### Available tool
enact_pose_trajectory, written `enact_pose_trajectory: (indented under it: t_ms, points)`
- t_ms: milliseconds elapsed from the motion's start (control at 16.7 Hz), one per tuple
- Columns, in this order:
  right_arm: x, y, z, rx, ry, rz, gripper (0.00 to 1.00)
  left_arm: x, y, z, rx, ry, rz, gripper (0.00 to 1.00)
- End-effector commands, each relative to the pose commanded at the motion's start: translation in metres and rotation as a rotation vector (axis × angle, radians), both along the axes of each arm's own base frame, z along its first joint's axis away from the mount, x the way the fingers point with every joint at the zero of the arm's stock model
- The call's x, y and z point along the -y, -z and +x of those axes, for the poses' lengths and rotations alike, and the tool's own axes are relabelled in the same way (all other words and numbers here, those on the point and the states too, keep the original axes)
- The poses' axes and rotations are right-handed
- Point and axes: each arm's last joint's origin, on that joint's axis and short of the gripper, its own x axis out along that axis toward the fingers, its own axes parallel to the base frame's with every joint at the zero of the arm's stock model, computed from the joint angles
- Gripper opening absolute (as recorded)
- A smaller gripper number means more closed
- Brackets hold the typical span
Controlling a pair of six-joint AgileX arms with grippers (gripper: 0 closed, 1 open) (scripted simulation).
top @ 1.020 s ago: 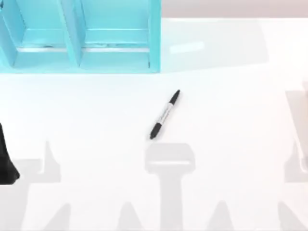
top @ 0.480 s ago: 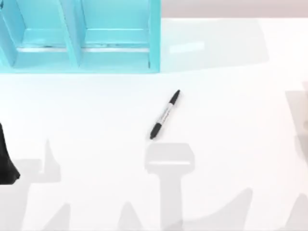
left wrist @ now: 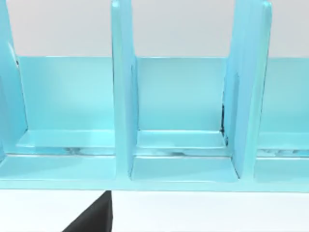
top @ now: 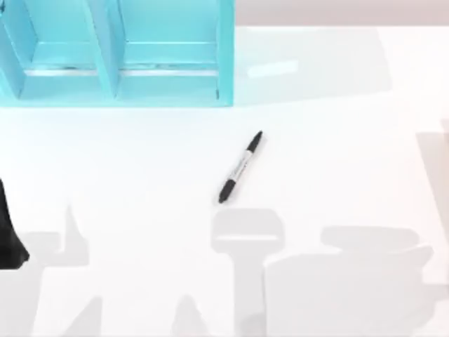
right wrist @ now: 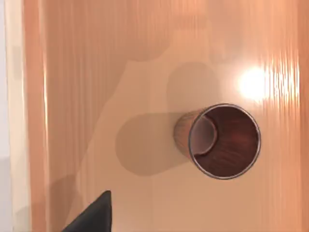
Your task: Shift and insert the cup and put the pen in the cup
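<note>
The pen [top: 240,167], black-capped with a pale grey barrel, lies slanted on the white table near its middle in the top view. The cup [right wrist: 224,141], a reddish-brown tumbler with a dark inside, stands upright on an orange-brown wooden surface [right wrist: 96,72] and is seen from above in the right wrist view. A dark part of my right gripper [right wrist: 94,216] shows there, apart from the cup. My left arm [top: 10,235] rests at the table's left edge, and a dark part of my left gripper [left wrist: 92,216] faces the teal shelf.
A teal shelf unit [top: 112,53] with upright dividers [left wrist: 123,92] stands at the back left of the table. Broad grey shadows lie along the table's front, the widest at the front right [top: 351,281].
A broad shadow has spread in from the right across the table's front right. The pen and my left arm have not moved.
</note>
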Motion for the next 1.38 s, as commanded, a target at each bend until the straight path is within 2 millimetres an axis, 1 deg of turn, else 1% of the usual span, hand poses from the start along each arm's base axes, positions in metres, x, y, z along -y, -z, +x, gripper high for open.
enact_pose_trajectory:
  t_ms: [120, 300, 420, 540, 660, 960, 1080, 1200, 1380]
  points:
    - [0.020, 0.003, 0.021, -0.114, 0.003, 0.034, 1.00, 0.000, 0.000, 0.000, 0.000, 0.000, 0.000, 1.00]
    - [0.048, 0.015, 0.046, -0.254, 0.004, 0.090, 1.00, 0.000, 0.000, 0.000, 0.000, 0.000, 0.000, 1.00]
    - [0.062, 0.022, 0.056, -0.320, 0.003, 0.122, 1.00, 0.000, 0.000, 0.000, 0.000, 0.000, 0.000, 1.00]
    - [0.071, 0.028, 0.063, -0.363, 0.001, 0.145, 1.00, 0.000, 0.000, 0.000, 0.000, 0.000, 0.000, 1.00]
    - [0.074, 0.031, 0.066, -0.381, -0.005, 0.154, 1.00, 0.000, 0.000, 0.000, 0.000, 0.000, 0.000, 1.00]
    - [0.072, 0.031, 0.066, -0.379, -0.009, 0.152, 1.00, 0.000, 0.000, 0.000, 0.000, 0.000, 0.000, 1.00]
    - [0.072, 0.035, 0.066, -0.381, -0.006, 0.154, 1.00, 0.000, 0.000, 0.000, 0.000, 0.000, 0.000, 1.00]
    - [0.073, 0.052, 0.068, -0.385, -0.005, 0.157, 1.00, 0.000, 0.000, 0.000, 0.000, 0.000, 0.000, 1.00]
    - [0.075, 0.087, 0.070, -0.374, -0.005, 0.150, 1.00, 0.000, 0.000, 0.000, 0.000, 0.000, 0.000, 1.00]
